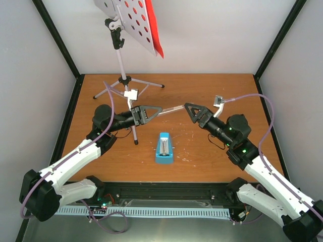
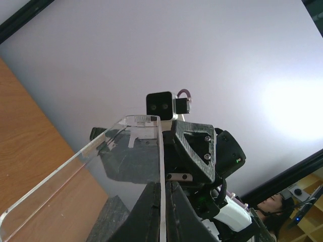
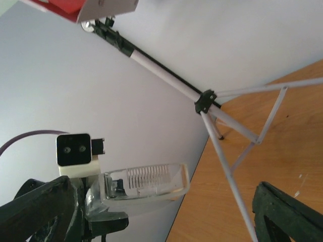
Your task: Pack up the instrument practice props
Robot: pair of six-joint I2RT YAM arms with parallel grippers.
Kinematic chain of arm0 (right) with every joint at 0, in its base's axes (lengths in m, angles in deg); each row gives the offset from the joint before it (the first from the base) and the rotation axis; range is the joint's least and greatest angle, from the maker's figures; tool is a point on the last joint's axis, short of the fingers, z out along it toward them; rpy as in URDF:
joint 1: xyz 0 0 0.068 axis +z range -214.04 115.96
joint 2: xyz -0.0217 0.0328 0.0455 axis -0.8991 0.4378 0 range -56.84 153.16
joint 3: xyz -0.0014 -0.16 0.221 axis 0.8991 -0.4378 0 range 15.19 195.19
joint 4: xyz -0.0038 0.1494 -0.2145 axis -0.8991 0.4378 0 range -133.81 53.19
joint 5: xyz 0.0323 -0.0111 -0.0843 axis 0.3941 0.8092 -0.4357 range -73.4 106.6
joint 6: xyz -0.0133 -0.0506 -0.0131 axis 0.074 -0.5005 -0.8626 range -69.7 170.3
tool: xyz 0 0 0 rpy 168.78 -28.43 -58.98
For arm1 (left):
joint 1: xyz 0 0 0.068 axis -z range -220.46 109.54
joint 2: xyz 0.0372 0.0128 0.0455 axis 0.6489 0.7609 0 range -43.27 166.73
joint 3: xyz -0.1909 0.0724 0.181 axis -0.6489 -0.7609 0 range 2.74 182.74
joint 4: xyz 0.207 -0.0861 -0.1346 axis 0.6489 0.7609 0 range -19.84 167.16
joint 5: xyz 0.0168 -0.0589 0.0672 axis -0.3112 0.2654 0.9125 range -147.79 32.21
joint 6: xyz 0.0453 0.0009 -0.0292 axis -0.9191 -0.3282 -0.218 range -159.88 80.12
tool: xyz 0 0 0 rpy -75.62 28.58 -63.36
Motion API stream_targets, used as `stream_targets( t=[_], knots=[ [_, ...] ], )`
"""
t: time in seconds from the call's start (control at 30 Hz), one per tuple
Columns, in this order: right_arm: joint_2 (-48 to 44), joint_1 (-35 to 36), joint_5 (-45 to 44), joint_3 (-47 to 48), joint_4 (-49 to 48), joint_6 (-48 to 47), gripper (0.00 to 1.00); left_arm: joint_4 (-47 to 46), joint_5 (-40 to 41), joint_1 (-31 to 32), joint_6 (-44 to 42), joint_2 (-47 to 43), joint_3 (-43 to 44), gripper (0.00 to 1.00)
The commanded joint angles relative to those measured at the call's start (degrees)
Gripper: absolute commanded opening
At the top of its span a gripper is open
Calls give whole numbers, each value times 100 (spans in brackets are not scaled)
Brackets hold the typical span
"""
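Fingers [image 2: 146, 217] of the left gripper [image 1: 157, 109] are pressed together on the edge of a hollow, clear plastic cover [image 3: 151, 181] with rounded corners, which is held out above the wooden table [image 1: 227, 96] towards the right gripper [image 1: 189, 107]. The 2 right fingers [image 3: 40, 212] are spread wide and nothing is held between them. The cover's free end lies just in front of them, but whether it is touched cannot be told.

The tall white hole-punched music stand [image 1: 132, 20] is seen upright at the back left of the table on 3 silver tripod legs [image 1: 128, 88]. A red music sheet [image 1: 155, 30] is propped on its desk; no green sheet can be made out. The small blue wedge-shaped metronome [image 1: 164, 148] is set near the table's middle, between the 2 arms and apart from both grippers.

The stand is judged light but top-heavy and easily tipped, so it is best taken on the pole just above the leg hub. The sheet is thought thin and floppy, and an edge pinch is called for. The metronome is probably rigid with sloping, slippery faces, so it would be gripped across its lower sides.
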Motion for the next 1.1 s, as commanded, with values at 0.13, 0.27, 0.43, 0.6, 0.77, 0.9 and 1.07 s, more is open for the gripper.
stream_targets(
  t=[0.13, 0.27, 0.43, 0.6, 0.77, 0.9, 1.07],
  knots=[
    [471, 643, -622, 298, -554, -91, 92, -302, 49, 57, 146, -5, 207, 0],
    [599, 680, -700, 351, -698, -114, 85, -290, 64, 55, 167, -62, 202, 0],
    [709, 762, -693, 471, -855, -217, 73, -233, 56, 55, 165, -78, 216, 0],
    [788, 836, -624, 445, -1026, -243, 56, -227, 36, 57, 153, -78, 215, 0],
    [714, 884, -692, 332, -1029, -350, 46, 47, 73, 57, -43, -78, 231, 15],
    [498, 884, -834, 194, -663, -599, 46, 839, 332, 58, -575, -392, 95, 87],
    [-135, 892, -1210, -12, 591, -1355, 46, 2915, 1452, 58, -2000, -1290, -382, 99]
  ],
)
